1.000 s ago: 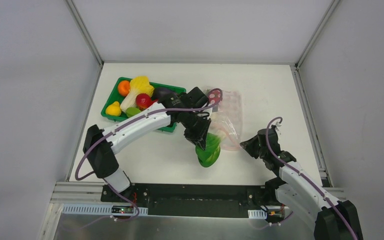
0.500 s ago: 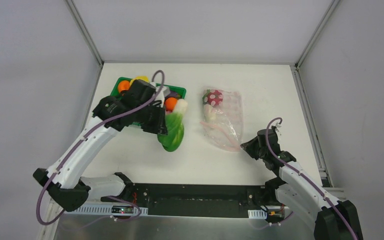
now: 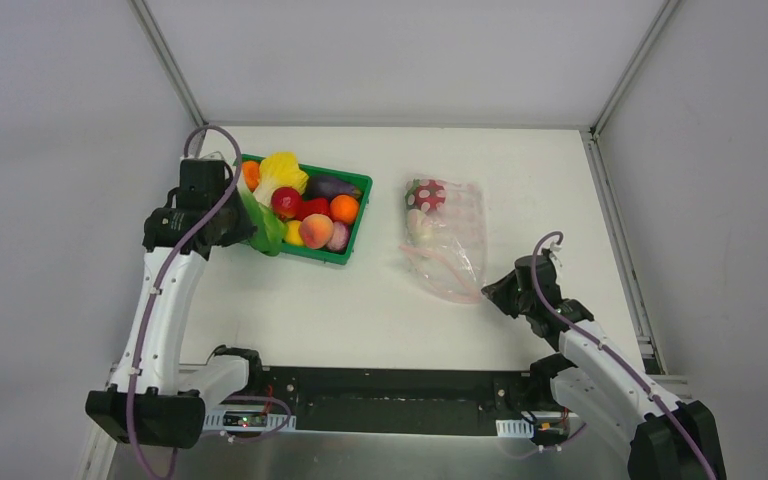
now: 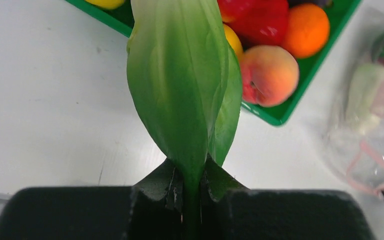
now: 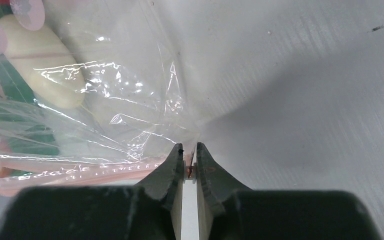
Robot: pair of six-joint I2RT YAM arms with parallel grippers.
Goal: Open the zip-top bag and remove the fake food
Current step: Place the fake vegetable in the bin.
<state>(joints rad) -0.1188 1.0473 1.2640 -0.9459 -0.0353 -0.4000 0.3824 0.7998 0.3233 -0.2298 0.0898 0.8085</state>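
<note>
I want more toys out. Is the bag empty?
Not empty. The zip-top bag holds a white radish and a red piece.

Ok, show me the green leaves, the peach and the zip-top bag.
green leaves (image 4: pixel 180 85), left wrist view, middle of the big front leaf.
peach (image 4: pixel 269 75), left wrist view, centre of its rounded side.
zip-top bag (image 3: pixel 457 245), top external view, clear plastic near its middle.

The left claw (image 4: pixel 192 172) and right claw (image 5: pixel 190 152) are both clamped closed.
</note>
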